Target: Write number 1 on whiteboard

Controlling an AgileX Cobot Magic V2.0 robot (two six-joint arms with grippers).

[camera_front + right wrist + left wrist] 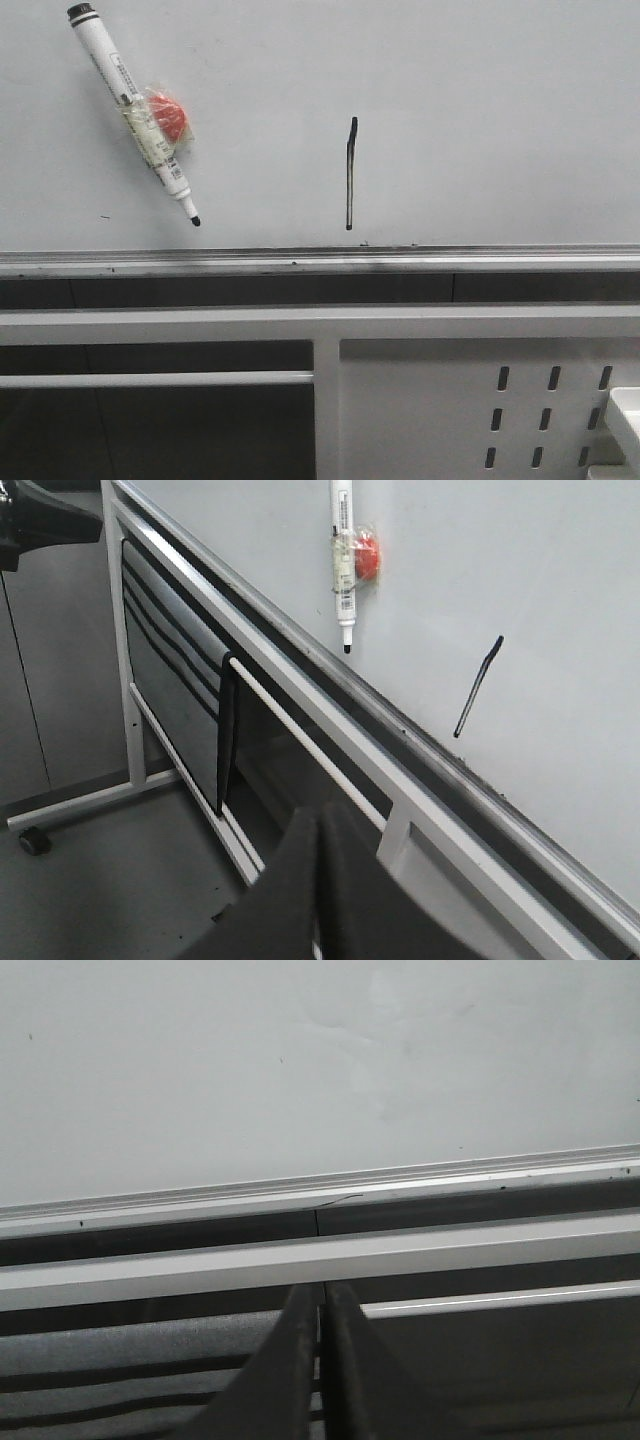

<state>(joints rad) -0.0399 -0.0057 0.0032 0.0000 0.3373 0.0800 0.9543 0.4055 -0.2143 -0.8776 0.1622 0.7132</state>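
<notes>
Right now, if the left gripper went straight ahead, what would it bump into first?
Probably the white frame bar just ahead of the left gripper, with the silver ledge and whiteboard beyond it. Depth is hard to judge, so it might pass over the bar and meet the board instead.

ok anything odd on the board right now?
The marker pen sits tilted on the whiteboard, uncapped, with an orange-red magnet taped to it. The number 1 leans slightly. Both grippers look shut, holding nothing.
</notes>
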